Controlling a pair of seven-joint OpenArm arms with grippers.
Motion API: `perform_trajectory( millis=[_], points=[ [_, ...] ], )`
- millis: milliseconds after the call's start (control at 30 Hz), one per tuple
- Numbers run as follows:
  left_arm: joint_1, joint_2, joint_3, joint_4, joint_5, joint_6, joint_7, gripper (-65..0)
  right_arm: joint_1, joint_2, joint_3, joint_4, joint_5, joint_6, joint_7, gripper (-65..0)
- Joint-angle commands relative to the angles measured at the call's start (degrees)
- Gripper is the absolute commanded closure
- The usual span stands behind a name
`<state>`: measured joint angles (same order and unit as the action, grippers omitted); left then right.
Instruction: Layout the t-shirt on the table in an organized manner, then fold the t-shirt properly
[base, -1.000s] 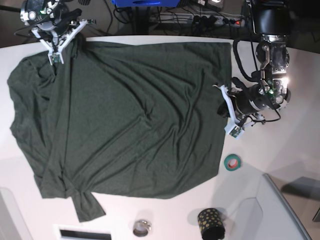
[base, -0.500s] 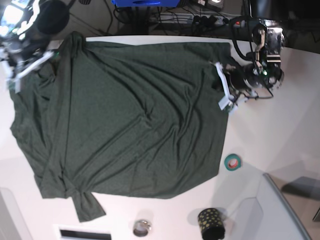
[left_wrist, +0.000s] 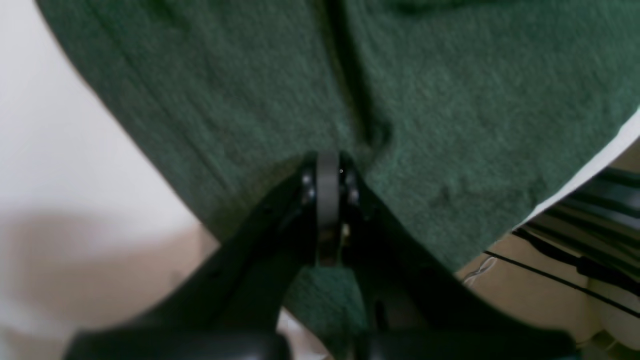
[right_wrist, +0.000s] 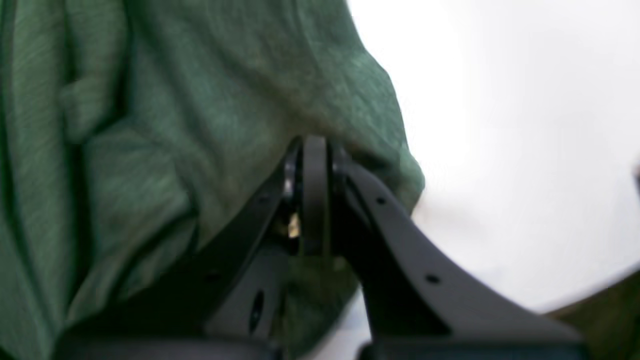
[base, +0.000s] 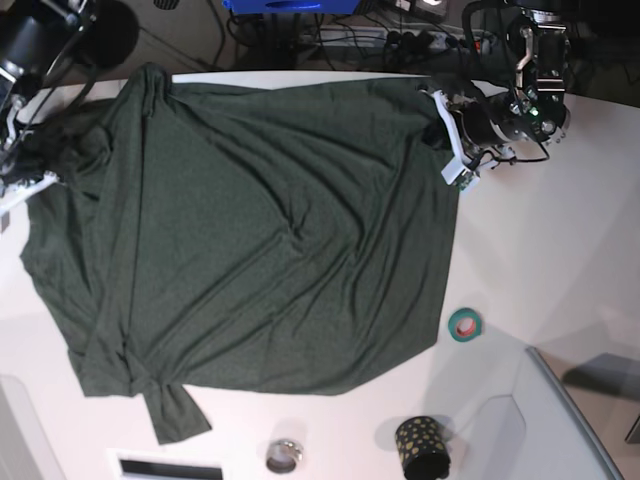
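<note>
The t-shirt (base: 260, 240) lies spread over most of the table (base: 560, 230), dark green, creased in long diagonal folds, with one sleeve bunched and twisted at its near-left corner in the base view. Taking the shirt as the landmark: a roll of green tape (base: 464, 324) sits just off its right edge, low down; a dark dotted cup (base: 421, 447) and a small metal ring-shaped object (base: 284, 456) stand beyond its near edge; a grey bin corner (base: 575, 420) lies farther off to the near right.

Both arms work the shirt's far edge. The left gripper (base: 455, 150) is at the shirt's far-right corner, and its wrist view shows the jaws closed together with green cloth (left_wrist: 400, 100) pinched at the tips (left_wrist: 327, 170). The right gripper (right_wrist: 310, 150) is at the opposite, far-left side; in the base view only its arm shows, at the frame edge. Its wrist view shows the jaws drawn shut on a fold of the cloth (right_wrist: 225, 110) beside bare white tabletop (right_wrist: 500, 100).

So the shirt lies between two grips set across its width, its long axis running from that held far edge toward the near edge. The layout step looks unfinished: the body is roughly flat, but the left side is doubled over and the near-left sleeve is twisted. A pull apart and away along the held edge would probably take out the slack; the right arm is the nearer one to the rumpled side.
</note>
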<state>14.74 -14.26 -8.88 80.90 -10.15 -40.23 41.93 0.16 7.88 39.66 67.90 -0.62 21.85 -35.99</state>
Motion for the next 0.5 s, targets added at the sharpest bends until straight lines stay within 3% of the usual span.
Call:
perform_trajectory(
  millis=[0, 300, 400, 467],
  points=[
    [0.33, -1.34, -0.04, -1.12, 2.28, 0.23, 2.77, 0.0, 0.41, 1.66, 0.21, -1.31, 0.40, 0.53, 2.54, -0.9],
    [-1.51, -4.86, -0.13, -1.91, 2.20, 0.23, 0.40, 0.0, 2.52, 7.81, 0.82, -15.46, 0.40, -0.26, 7.11, -0.9],
    [-3.53, -4.86, -0.13, -2.44, 2.20, 0.23, 0.40, 0.0, 2.61, 8.60, 0.82, -16.78, 0.49, -2.90, 7.72, -0.9],
    [-3.97, -4.86, -0.13, -1.91, 2.20, 0.23, 0.57, 0.0, 2.25, 8.16, 0.65, -15.02, 0.49, -2.81, 7.72, -0.9]
  ],
)
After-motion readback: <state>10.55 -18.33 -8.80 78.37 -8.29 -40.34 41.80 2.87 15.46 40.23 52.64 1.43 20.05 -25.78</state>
